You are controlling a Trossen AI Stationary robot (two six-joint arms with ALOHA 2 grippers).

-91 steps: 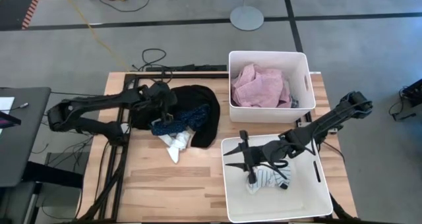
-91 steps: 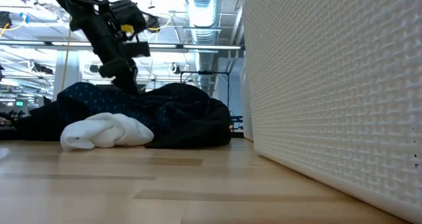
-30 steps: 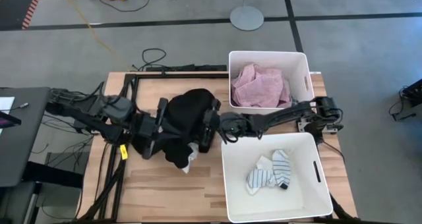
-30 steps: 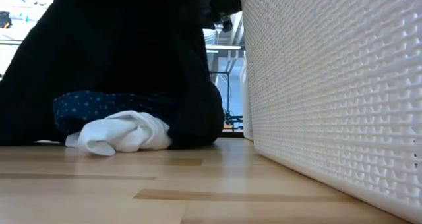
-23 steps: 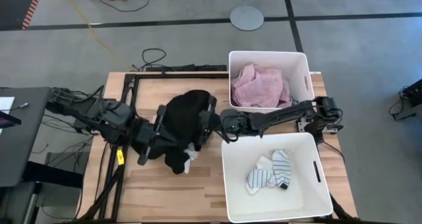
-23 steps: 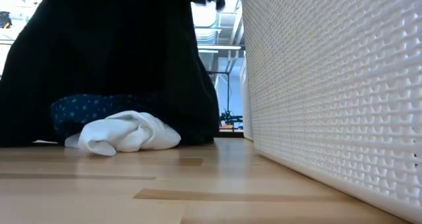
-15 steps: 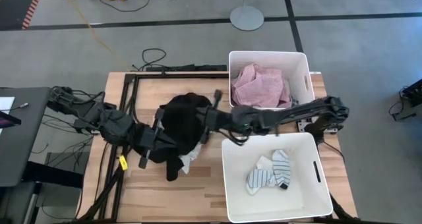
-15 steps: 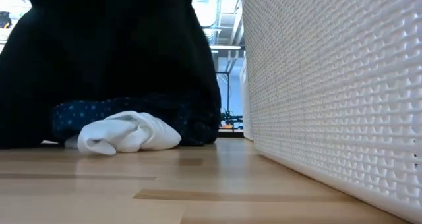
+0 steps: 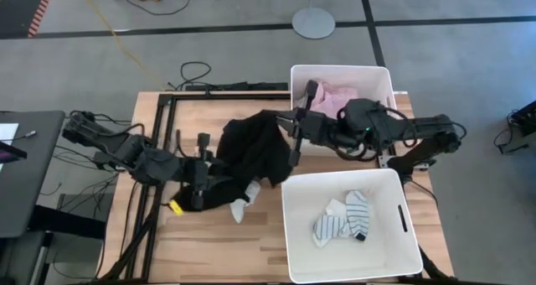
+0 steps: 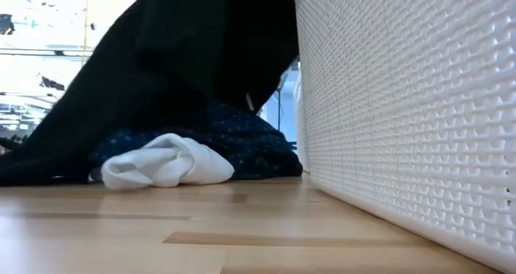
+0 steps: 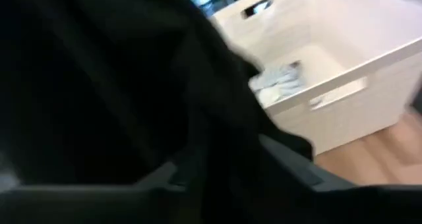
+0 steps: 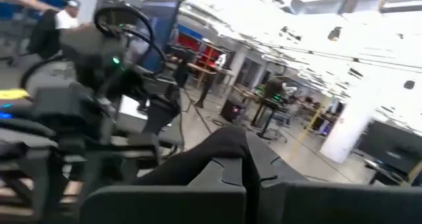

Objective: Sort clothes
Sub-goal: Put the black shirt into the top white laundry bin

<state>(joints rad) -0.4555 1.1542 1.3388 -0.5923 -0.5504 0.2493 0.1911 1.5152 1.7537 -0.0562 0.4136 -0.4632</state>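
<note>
Aloft, black garment (image 9: 255, 151) clamped in right pincer (image 9: 295, 127), beside far bin (image 9: 387, 82).

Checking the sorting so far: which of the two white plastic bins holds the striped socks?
The near white bin, with striped socks; the far white bin holds pink fabric.

Grey concrete floor (image 9: 75, 67) with dark tape lines, yellow cable (image 9: 117, 33), round grey stand base (image 9: 313, 22). Wooden table (image 9: 201, 243). Bright ceiling lights (image 12: 316, 26), workbenches beyond.
</note>
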